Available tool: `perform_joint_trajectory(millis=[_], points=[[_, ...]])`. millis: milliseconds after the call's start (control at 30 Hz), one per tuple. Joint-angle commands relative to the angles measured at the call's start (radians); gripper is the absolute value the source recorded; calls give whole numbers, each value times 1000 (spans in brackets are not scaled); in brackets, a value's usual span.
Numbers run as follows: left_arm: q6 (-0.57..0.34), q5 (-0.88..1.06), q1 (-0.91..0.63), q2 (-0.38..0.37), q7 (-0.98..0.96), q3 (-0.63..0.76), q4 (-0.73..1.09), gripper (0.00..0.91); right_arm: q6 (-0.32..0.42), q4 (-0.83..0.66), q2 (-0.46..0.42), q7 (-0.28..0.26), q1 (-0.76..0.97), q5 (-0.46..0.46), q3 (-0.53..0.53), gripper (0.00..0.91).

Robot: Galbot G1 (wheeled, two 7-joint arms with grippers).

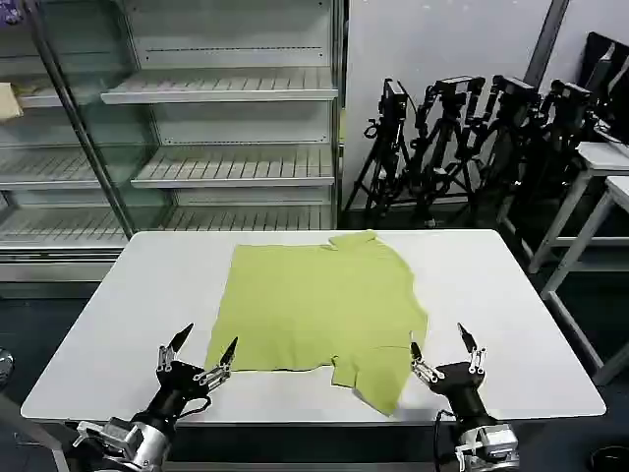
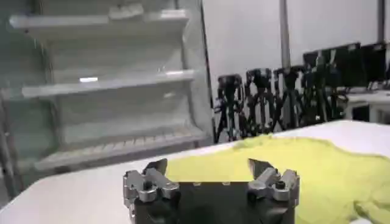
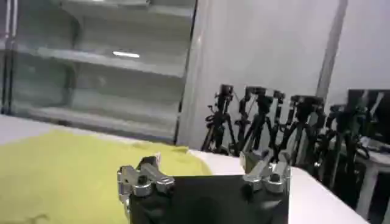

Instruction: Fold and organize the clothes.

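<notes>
A lime-green T-shirt (image 1: 314, 305) lies spread on the white table (image 1: 128, 305), one sleeve at the far edge and the other hanging toward the near edge. My left gripper (image 1: 204, 348) hovers open over the near left part of the table, just beside the shirt's near-left corner. My right gripper (image 1: 440, 344) stands open at the near right, close beside the near sleeve. The shirt (image 2: 304, 164) stretches ahead of the open left gripper (image 2: 208, 165) in the left wrist view. Yellow-green cloth of the shirt (image 3: 67, 170) lies ahead of the open right gripper (image 3: 200, 161) in the right wrist view.
Glass-fronted shelving (image 1: 197, 118) stands behind the table. A row of black tripods (image 1: 472, 138) lines the back right wall. White side tables (image 1: 600, 187) stand to the right. Bare tabletop surrounds the shirt on both sides.
</notes>
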Motion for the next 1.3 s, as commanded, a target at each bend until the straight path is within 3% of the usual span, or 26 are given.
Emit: perform_joint_trajectory(millis=[33, 767, 1300], points=[[344, -83, -10, 6, -96, -5, -26, 907, -105, 83, -33, 28, -128, 20, -62, 907], [344, -170, -95, 33, -211, 38, 116, 907, -191, 36, 10, 140, -86, 61, -153, 907], [343, -163, -85, 36, -201, 39, 111, 907, -280, 22, 21, 160, -50, 56, -201, 907]])
